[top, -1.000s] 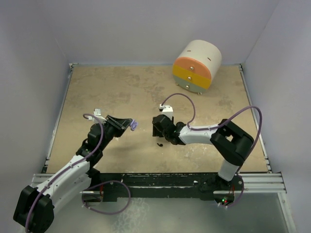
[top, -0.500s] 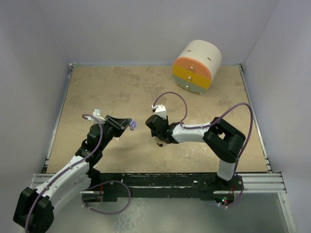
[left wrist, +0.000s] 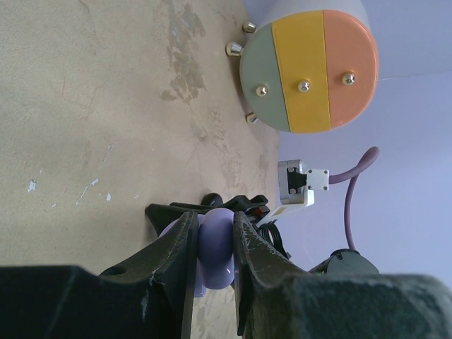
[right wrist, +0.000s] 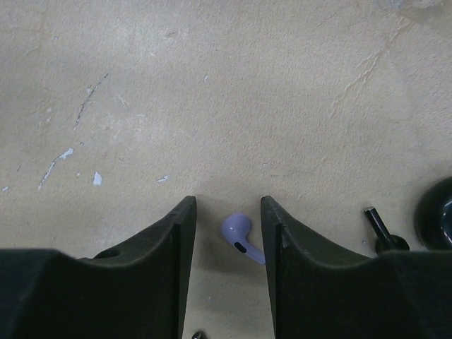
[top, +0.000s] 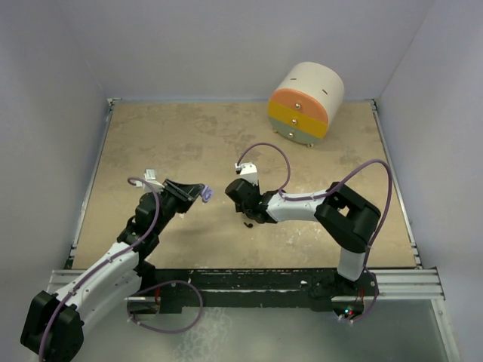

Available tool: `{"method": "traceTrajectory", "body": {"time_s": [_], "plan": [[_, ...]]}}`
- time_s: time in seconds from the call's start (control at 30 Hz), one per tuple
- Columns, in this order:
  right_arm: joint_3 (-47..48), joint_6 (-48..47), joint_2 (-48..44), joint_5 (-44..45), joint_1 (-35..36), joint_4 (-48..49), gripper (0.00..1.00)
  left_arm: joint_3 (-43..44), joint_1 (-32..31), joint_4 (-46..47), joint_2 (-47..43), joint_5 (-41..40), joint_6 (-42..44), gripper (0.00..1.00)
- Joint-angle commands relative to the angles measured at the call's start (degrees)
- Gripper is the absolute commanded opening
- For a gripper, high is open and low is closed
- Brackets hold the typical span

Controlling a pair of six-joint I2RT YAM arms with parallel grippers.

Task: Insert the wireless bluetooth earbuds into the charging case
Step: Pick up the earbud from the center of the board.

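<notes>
My left gripper is shut on a lavender charging case and holds it above the table, left of centre; the case sticks out past the fingertips. My right gripper points down at the table with its jaws open on either side of a lavender earbud. That earbud lies flat, its stem close against the right finger. A black earbud lies on the table just right of the gripper, and shows in the top view under the right gripper.
A round cream drawer unit with green, yellow and orange fronts stands at the back right. A dark round object sits at the right edge of the right wrist view. Walls enclose the sandy table.
My right gripper has shifted left over the table and its jaws have narrowed. The left arm and the case have stayed still.
</notes>
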Motion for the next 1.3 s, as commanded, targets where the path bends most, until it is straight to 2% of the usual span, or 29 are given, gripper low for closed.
{"method": "traceTrajectory", "body": {"time_s": [0.0,0.87,1.27], "plan": [[-3.4,0.5,2.3,-3.8,0.5,-10.2,0.43,0.5,0.1,2.0,-0.4,-0.4,1.2,0.0],[-3.8,1.9,1.3,-5.5,0.9,-11.5,0.33,-0.2,0.1,3.0,-0.3,-0.3,0.8,0.0],[-3.8,2.4,1.0,-5.8,0.8,-12.1,0.21,-0.2,0.1,3.5,0.4,-0.1,0.8,0.0]]}}
